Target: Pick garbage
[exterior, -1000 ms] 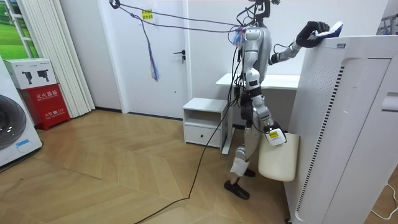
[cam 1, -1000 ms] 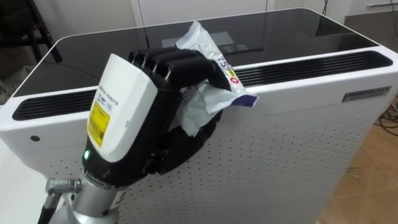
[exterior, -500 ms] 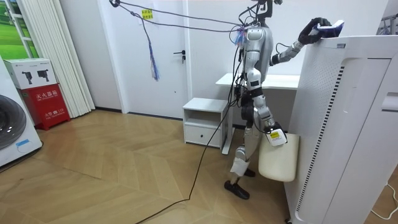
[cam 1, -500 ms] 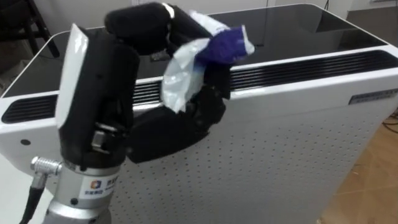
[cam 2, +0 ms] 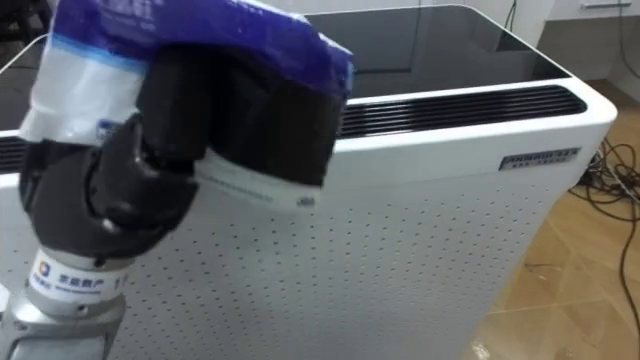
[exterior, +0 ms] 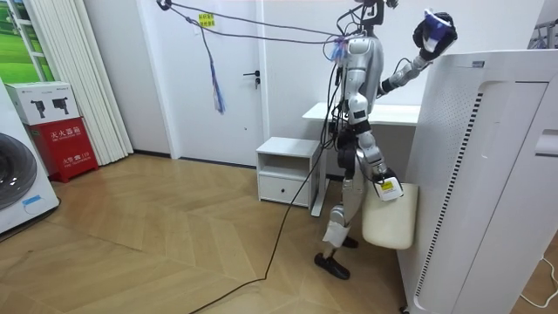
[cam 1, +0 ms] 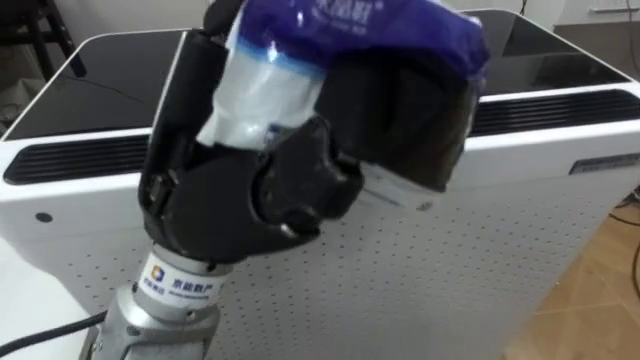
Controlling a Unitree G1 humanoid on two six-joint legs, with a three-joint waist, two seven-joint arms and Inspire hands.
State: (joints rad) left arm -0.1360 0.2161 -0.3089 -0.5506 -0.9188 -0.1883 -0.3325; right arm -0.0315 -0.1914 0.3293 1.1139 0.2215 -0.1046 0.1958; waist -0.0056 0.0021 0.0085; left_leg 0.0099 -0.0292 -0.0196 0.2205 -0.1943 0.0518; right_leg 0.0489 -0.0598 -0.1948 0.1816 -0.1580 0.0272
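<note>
Clutching a blue-and-white wrapper (cam 1: 350, 25), left robot hand (cam 1: 300, 180) curled round it, above the white appliance (cam 1: 520, 230)

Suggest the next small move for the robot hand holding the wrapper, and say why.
Probably carry the wrapper away from the white appliance and lower it toward the white bin at the robot's side: the left robot hand grips it, raised clear of the top.
</note>
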